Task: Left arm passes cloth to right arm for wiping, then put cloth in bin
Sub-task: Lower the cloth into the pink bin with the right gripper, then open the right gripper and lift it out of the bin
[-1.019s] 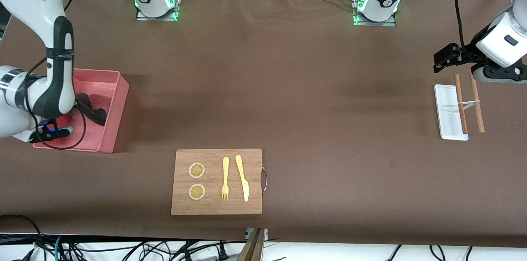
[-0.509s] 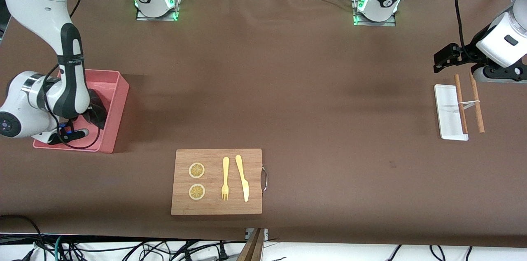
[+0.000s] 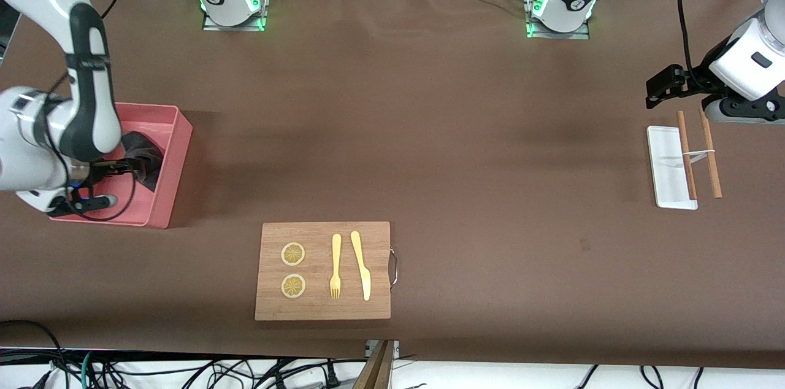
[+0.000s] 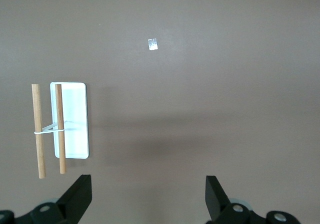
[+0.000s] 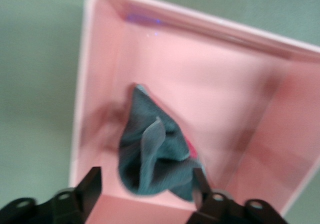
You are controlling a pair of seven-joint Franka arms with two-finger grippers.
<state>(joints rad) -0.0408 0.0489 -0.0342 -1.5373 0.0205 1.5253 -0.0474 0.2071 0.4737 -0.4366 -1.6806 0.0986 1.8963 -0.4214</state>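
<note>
while its two dark fingers stand spread at the lower edge of the right wrist view, the right gripper [image 5: 147, 186] grips nothing and hangs over the bin [image 5: 260, 149]. between those fingers and below them, the cloth [image 5: 152, 151] lies crumpled inside the bin, bunched into a peaked heap against one wall. in the front view the same gripper [image 3: 126, 165] shows at middle left of the frame, over the pink bin [image 3: 175, 150], with the dark cloth [image 3: 144, 159] just visible inside it.

the cloth looks soft, light and limp, so it would fold and sag rather than keep a shape. a raised fold at the top of the heap looks the best place to pinch it, should it need lifting again. judged from how things lie, the last step looks done.

at the upper right of the front view, the left gripper [image 3: 659, 88] waits with fingers wide apart and empty, above the table near the small white tray [image 3: 665, 168] and two wooden sticks [image 3: 699, 156]. a cutting board [image 3: 322, 270] lies at lower centre.
</note>
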